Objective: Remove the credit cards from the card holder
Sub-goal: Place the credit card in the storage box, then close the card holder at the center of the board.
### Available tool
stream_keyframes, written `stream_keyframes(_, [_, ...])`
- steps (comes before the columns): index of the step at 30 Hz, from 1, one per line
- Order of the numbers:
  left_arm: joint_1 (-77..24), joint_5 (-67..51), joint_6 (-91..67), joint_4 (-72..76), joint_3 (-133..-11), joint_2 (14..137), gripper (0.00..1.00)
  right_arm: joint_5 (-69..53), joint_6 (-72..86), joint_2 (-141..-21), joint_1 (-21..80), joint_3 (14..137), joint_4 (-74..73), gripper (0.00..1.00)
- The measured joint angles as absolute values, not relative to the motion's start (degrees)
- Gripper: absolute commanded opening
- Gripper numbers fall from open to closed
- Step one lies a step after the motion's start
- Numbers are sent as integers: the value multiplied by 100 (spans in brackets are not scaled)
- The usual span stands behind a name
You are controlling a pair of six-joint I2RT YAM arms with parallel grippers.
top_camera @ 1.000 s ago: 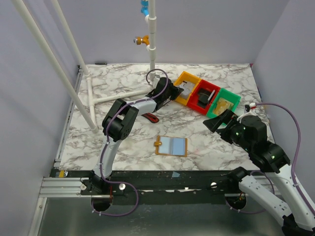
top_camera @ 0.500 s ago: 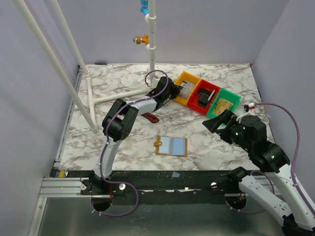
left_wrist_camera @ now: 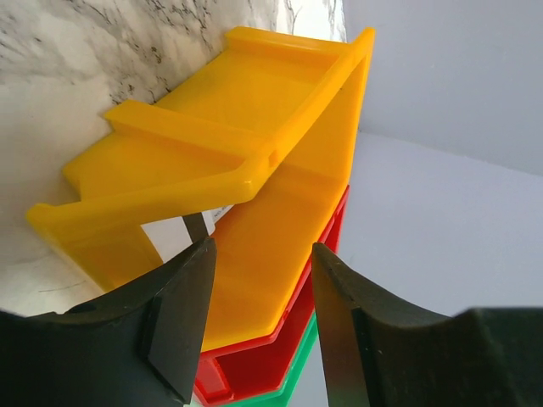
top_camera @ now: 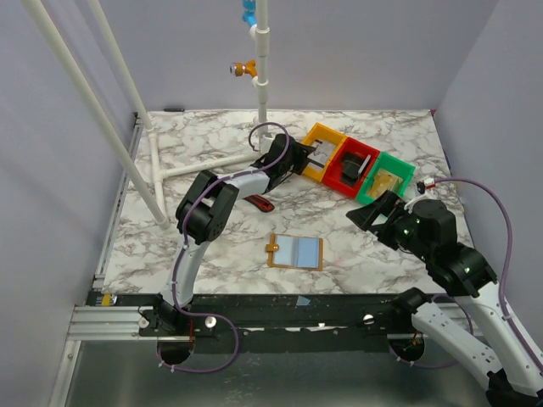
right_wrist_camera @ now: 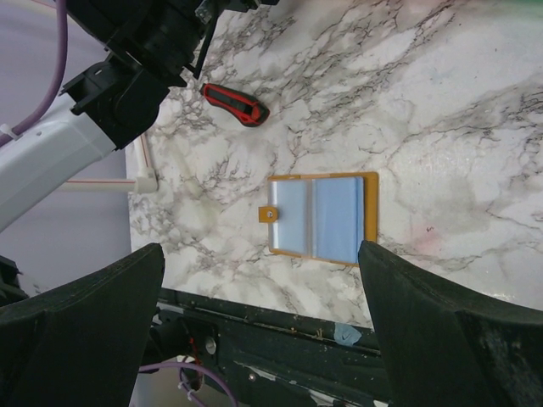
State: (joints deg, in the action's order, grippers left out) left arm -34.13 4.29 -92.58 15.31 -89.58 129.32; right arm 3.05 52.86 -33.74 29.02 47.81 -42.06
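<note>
Mustard-brown bifold card holder (right_wrist_camera: 312, 219) lies spread open and flat on the white marble-patterned table (right_wrist_camera: 475, 102). It sits ahead of and below the right gripper (right_wrist_camera: 259, 254), framed between its two black fingers (right_wrist_camera: 85, 314) in the wrist view. Those fingers are spread wide with nothing between them, well apart from the wallet. The wallet's two inner halves show pale blue faces (right_wrist_camera: 335, 219); whether these are thin flat credit cards or bare lining cannot be told.

The left gripper (left_wrist_camera: 263, 254) is well apart from the card holder, at the open front of an orange rectangular plastic bin (left_wrist_camera: 280, 127). Its fingers are parted and pinch nothing; the bin's floor and side wall show through the gap just ahead of the tips. A small pale flat piece with a dark stripe (left_wrist_camera: 180, 235) stands inside the bin just past one fingertip; what it is cannot be told.

A red plastic bin (top_camera: 366, 151) and a green plastic bin (top_camera: 399, 161) sit touching in a row beyond the orange one. A red-and-black utility knife (right_wrist_camera: 236, 103) lies on the table behind the left gripper, beside its arm.
</note>
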Motion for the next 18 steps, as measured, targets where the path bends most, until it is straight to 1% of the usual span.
stream_keyframes(6, [-3387, 423, -9203, 1557, -8818, 12886, 51, 266, 5286, -3376, 2902, 4727, -4182, 100])
stream_keyframes(11, [-3378, 397, -9052, 1632, -8628, 12608, 51, 233, 5286, -3413, 2902, 4672, -4154, 100])
stream_keyframes(15, [-3420, 331, -8917, 1747, -8221, 12132, 51, 222, 5284, -3500, 2902, 4628, -4110, 100])
stream_keyframes(18, [-3479, 263, -8792, 1887, -7701, 11605, 51, 215, 5258, -3597, 2902, 4589, -4032, 100])
